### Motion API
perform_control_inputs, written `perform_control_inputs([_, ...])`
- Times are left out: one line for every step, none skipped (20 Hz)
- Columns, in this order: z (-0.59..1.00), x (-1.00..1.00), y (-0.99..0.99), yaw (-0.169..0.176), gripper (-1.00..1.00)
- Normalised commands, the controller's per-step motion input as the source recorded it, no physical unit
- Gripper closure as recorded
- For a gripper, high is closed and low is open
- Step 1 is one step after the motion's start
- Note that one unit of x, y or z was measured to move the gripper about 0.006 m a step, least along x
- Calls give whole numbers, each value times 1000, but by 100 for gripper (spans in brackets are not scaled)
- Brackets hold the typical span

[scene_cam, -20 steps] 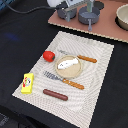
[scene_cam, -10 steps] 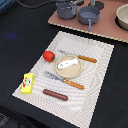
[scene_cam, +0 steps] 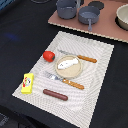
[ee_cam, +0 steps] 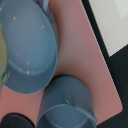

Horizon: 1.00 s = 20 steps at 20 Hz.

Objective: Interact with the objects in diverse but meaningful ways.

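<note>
From the wrist view I cannot tell if my tool is open, so I should descend slowly, centred over the handle of the grey saucepan (scene_cam: 89,16), at the mat's (scene_cam: 102,62) one o'clock.

No part of the arm, wrist or tool is seen in the exterior view. In the wrist view the tool's fingers are likewise not shown, so no pose of the jaws can be read, and whether they stand apart or together cannot be told. From the wrist view it can only be gathered that the wrist is held above the desk with its camera turned downward. Nothing is seen to be carried or touched by the tool.
</note>
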Motion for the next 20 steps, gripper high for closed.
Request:
perform_control_inputs([-266,0,237,14,-100])
perform_control_inputs([-294,0,223,18,-100])
perform_control_inputs([-314,0,246,23,-100])
perform_control_inputs([-329,0,266,35,-100])
perform_control_inputs([-340,0,271,35,-100])
perform_control_inputs([-337,0,283,33,-100])
perform_control_inputs([-337,0,317,36,-100])
perform_control_inputs([-343,0,334,42,-100])
perform_control_inputs([-354,0,360,45,-100])
perform_control_inputs([-360,0,394,45,-100])
perform_control_inputs([-351,0,394,45,-100])
perform_control_inputs([-346,0,371,42,-100])
perform_control_inputs([-326,0,351,39,-100])
perform_control_inputs([-286,0,314,34,-100])
perform_control_inputs([-274,0,277,30,-100])
perform_control_inputs([-263,0,214,27,-100])
perform_control_inputs([-246,0,166,21,-100])
perform_control_inputs([-263,0,109,11,-100])
perform_control_inputs([-234,0,29,1,-100])
perform_control_inputs([-194,-11,0,0,-100])
